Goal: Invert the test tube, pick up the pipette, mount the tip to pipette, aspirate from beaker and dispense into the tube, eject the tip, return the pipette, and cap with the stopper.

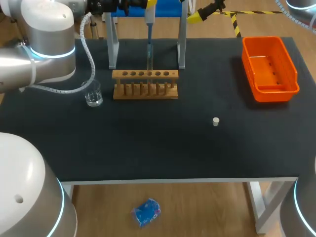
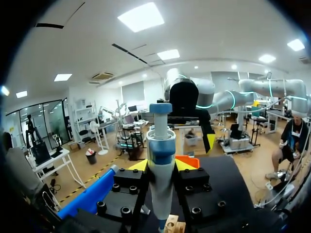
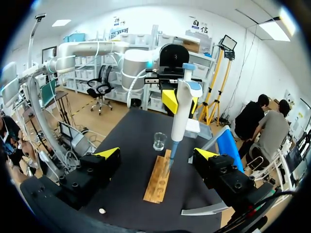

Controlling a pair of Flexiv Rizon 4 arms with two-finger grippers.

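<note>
My left gripper [image 2: 161, 166] is shut on the blue and white pipette [image 2: 160, 160], which hangs upright over the wooden tube rack [image 1: 144, 84]. In the head view the pipette [image 1: 149, 29] runs down from that gripper [image 1: 149, 4] to the rack's middle holes; whether a tube stands there I cannot tell. My right gripper [image 3: 157, 154] is open and holds nothing, at the table's far edge [image 1: 197, 16], facing the pipette [image 3: 182, 111] and the rack [image 3: 158, 182]. The glass beaker [image 1: 93, 94] stands left of the rack. A small white stopper [image 1: 216, 121] lies on the mat to the right.
A metal pipette stand [image 1: 113, 47] straddles the space behind the rack. An orange bin [image 1: 269, 69] sits at the table's far right. The black mat [image 1: 158, 148] stretches from the rack to the front edge.
</note>
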